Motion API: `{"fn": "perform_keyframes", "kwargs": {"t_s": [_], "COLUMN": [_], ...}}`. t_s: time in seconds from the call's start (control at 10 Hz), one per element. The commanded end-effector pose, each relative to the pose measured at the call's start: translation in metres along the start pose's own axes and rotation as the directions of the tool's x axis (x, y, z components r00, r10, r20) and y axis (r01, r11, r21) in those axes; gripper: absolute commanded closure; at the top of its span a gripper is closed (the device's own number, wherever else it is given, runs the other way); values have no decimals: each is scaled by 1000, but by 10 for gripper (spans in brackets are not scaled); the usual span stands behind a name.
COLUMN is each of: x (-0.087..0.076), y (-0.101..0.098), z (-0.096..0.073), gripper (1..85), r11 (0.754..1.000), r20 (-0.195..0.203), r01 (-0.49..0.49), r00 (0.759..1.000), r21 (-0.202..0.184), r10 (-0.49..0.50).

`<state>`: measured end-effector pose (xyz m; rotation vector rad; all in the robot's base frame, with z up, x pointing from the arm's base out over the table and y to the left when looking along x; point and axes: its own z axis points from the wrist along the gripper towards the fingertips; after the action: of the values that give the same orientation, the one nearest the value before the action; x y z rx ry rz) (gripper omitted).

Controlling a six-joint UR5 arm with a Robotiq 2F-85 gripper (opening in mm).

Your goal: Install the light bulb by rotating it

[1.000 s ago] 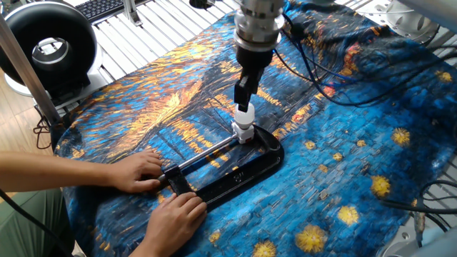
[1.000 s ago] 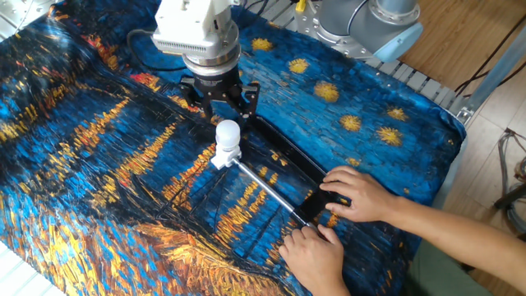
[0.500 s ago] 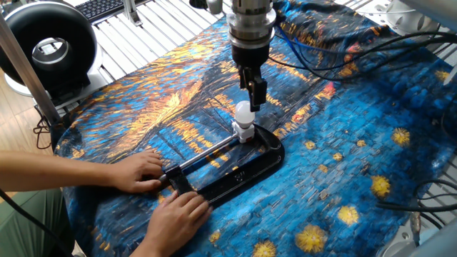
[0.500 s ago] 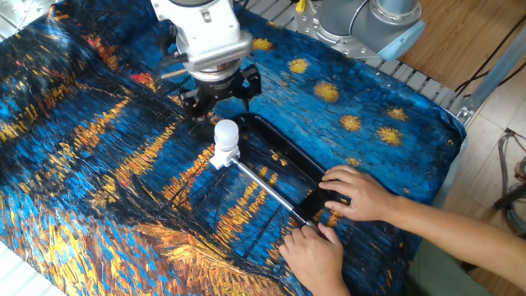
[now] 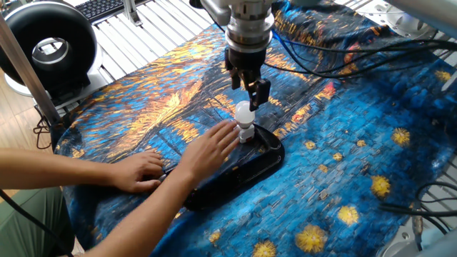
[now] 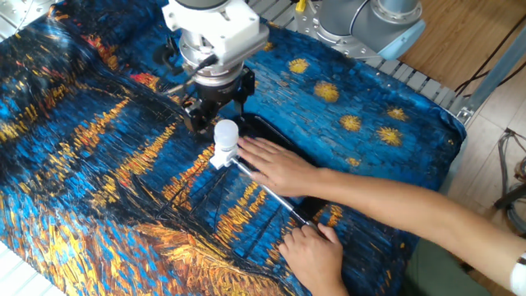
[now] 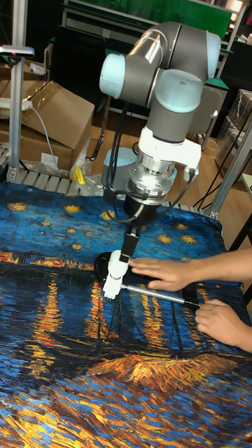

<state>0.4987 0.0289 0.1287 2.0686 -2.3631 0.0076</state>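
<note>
The light bulb (image 5: 244, 112) (image 6: 226, 132) is a small frosted white ball standing upright on a white square socket block (image 5: 246, 133) (image 6: 220, 158). The block sits at the end of a black clamp (image 5: 250, 168). My gripper (image 5: 250, 87) (image 6: 219, 105) hangs just above and behind the bulb. It is open, its black fingers apart and touching nothing. In the tall fixed view the gripper (image 7: 130, 243) is right above the bulb (image 7: 115, 261). A person's hand (image 5: 214, 146) (image 6: 275, 164) rests right beside the socket block.
The person's other hand (image 5: 139, 171) (image 6: 316, 251) holds the clamp's near end by its metal bar (image 6: 271, 193). A painted blue and orange cloth (image 5: 357, 143) covers the table. Cables (image 5: 335, 64) trail behind my arm. A round black fan (image 5: 46, 46) stands at the far left.
My gripper has opened wider and turned about its axis. One of the person's hands has moved from the clamp's bar up to the socket block.
</note>
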Motion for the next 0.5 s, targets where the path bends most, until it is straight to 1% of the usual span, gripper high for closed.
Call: {"fn": "perform_keyframes", "kwargs": {"t_s": [0.0,0.1,0.4], "x": [-6,-6,-7], "y": [-7,-8,-8], "z": [3,3,4], "gripper": [140,140,147], "r11": [996,996,996], "r20": [7,3,8], "r01": [73,73,70], "r00": [997,997,997], "r21": [47,52,58], "r10": [-74,-74,-71]}}
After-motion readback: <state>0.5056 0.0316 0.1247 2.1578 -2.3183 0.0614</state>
